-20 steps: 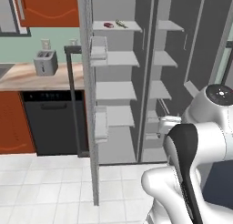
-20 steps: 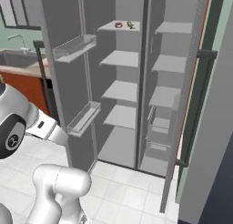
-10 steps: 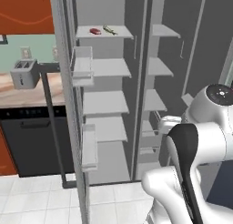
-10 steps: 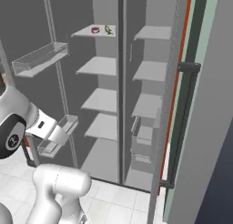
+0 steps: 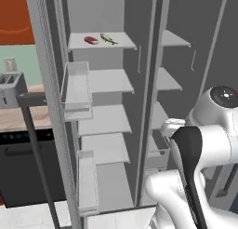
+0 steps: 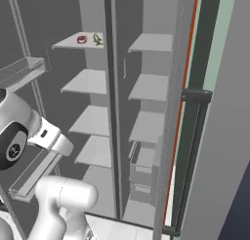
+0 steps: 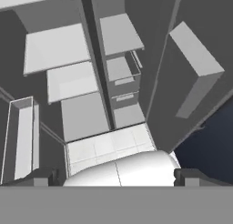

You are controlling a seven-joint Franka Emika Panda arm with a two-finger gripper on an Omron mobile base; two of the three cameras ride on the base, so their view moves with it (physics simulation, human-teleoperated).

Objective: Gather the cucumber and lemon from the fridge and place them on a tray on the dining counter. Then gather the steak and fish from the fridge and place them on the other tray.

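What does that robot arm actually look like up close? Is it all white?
Mostly. The arm is built of smooth, rounded glossy white segments, with a broad black band at one joint and a round dark-grey cap with a faint mark on another. The gripper ends in two small, blocky dark-grey fingertips. No loose cables show.

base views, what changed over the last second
The base drove closer to the open fridge and turned toward it, so the whole picture shifted: the toaster slid to the left edge. Nothing was taken or let go. The steak and fish lie on the top shelf as before; the pincer stays open and empty.
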